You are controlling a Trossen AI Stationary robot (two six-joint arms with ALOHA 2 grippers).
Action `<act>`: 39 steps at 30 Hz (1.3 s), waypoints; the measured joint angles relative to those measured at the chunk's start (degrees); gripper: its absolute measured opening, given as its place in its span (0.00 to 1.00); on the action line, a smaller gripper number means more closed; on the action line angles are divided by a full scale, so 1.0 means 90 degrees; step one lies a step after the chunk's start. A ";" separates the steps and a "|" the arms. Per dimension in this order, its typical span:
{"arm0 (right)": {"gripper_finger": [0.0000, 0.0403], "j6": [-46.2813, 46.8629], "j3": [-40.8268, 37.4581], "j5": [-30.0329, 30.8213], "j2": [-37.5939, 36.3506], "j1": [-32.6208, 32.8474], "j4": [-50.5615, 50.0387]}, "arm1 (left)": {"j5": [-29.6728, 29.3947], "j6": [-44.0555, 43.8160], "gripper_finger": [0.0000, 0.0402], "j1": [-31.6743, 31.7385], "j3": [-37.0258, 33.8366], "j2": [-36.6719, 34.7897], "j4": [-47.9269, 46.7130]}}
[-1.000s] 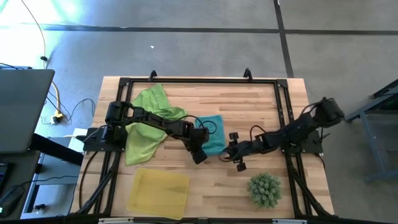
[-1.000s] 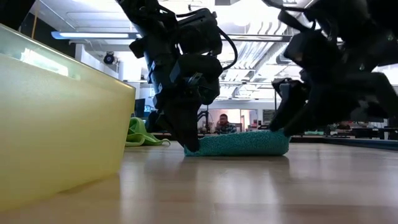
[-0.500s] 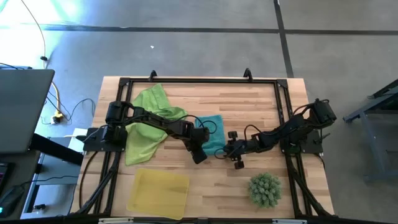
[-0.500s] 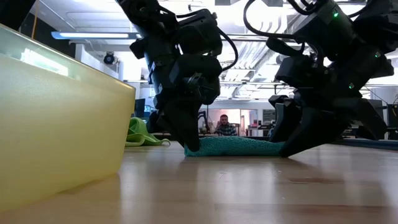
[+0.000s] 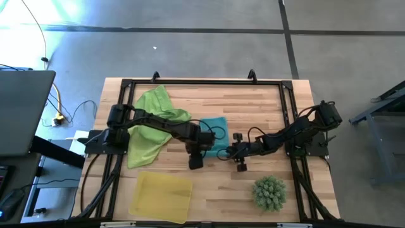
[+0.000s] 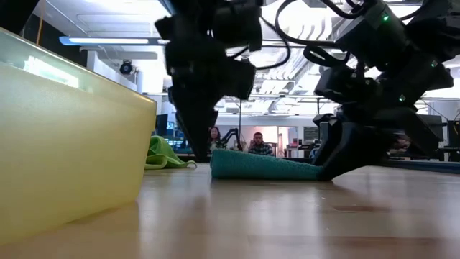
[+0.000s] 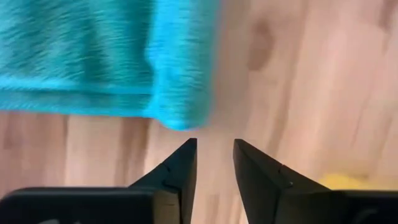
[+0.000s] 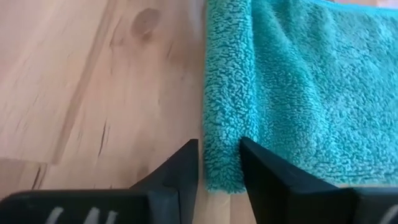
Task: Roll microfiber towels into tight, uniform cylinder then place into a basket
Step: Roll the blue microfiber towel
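Note:
A teal towel [image 5: 214, 130] lies mid-table, its near edge folded over into a thick band [image 8: 227, 93]. My left gripper [image 7: 214, 146] hangs open just above the towel's near left corner [image 7: 180, 118], touching nothing; it also shows in the high view [image 5: 195, 162]. My right gripper [image 8: 218, 144] is closing on the band's right end, down at the table [image 6: 327, 169]. The basket [image 5: 161, 196], a yellow tray, stands near the front left. A green towel [image 5: 149, 123] lies crumpled at the far left. My right gripper has the end of the towel's folded near edge [image 8: 222, 165], at the near right corner, between its two fingers. The fingers slant down from the table's right and lie along the fold. The towel rests on the table, flat at this end [image 6: 302, 170].
A green spiky ball [image 5: 269, 193] sits near the front right. The basket's wall [image 6: 65, 144] rises close in the low view. A black frame [image 5: 209, 82] runs round the tabletop. Bare wood lies between basket and ball.
My left gripper has come off the towel's near left corner, risen and rolled about its own line. My right gripper has sunk to the table at the near right corner and narrowed onto the fold. The towel's right end has flattened; its left end stays plump.

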 joint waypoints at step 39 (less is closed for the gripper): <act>0.00 0.3381 -0.0029 -0.4143 0.0012 -0.2468 0.0266 | -0.2559 0.1386 0.12 -0.0489 -0.3606 -0.2936 0.4344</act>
